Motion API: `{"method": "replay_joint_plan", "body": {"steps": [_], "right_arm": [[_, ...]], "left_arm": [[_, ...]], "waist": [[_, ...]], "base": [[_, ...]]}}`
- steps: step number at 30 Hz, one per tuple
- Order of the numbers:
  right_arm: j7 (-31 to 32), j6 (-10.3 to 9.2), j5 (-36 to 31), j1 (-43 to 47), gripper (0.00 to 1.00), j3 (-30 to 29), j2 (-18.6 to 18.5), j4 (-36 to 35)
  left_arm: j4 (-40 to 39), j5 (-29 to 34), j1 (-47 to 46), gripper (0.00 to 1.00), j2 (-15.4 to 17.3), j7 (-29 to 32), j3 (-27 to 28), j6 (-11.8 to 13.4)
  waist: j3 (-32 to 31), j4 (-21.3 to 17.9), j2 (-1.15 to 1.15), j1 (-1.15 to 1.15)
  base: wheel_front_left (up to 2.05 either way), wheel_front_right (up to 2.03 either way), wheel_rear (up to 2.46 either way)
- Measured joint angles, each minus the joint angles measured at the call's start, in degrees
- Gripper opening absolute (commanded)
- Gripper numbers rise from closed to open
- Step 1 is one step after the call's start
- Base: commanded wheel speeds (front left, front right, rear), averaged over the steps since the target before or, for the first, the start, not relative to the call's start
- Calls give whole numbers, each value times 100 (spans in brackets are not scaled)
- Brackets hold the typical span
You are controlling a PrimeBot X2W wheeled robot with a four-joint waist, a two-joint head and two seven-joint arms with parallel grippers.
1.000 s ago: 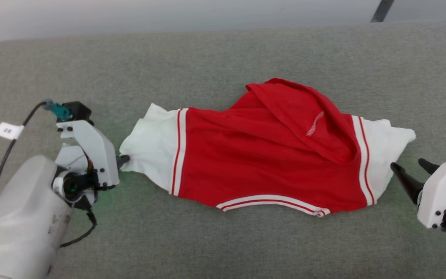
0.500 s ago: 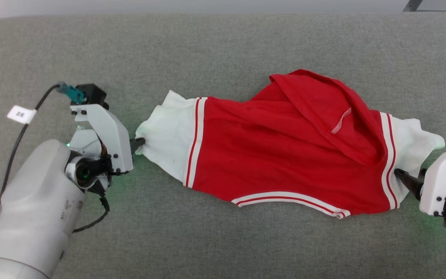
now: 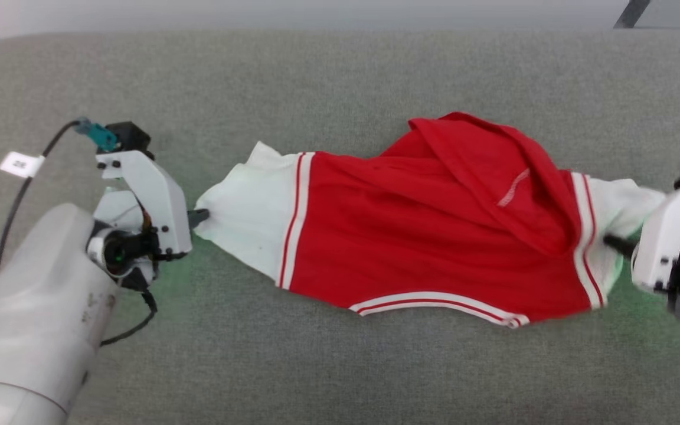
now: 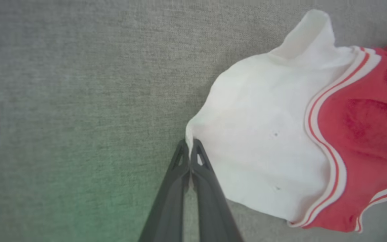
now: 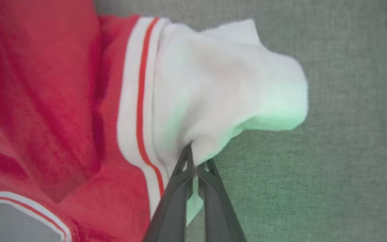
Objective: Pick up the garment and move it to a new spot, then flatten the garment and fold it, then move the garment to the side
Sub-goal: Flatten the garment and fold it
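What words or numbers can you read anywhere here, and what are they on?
White tag on the black cable: a short dark marking, too blurred to read.
Garment: no words or numbers to read, just red-and-white stripes and a line of white stitching.

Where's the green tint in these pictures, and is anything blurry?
Head view: green glow on the grey woven surface beside the left gripper and under the right gripper, whose white housing is blurred. Left wrist view: green cast on the surface at lower left. Right wrist view: green tinge on the white sleeve of the bright red soft T-shirt.
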Motion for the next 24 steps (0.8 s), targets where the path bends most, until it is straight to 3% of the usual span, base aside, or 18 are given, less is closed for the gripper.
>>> {"method": "replay_joint_plan", "body": {"steps": [11,24], "right_arm": [[-69,0,-151,-1441,0,-38,123,219],[-2033,1,-594,-3249,0,368,288,1467]], "left_arm": [[-48,59,-667,0,152,330,-26,90],[-46,439,-2187,0,254,-623,175,152]], "waist": [[-721,46,0,0],[-1533,180,0,0]], "base": [[0,0,0],[0,0,0]]}}
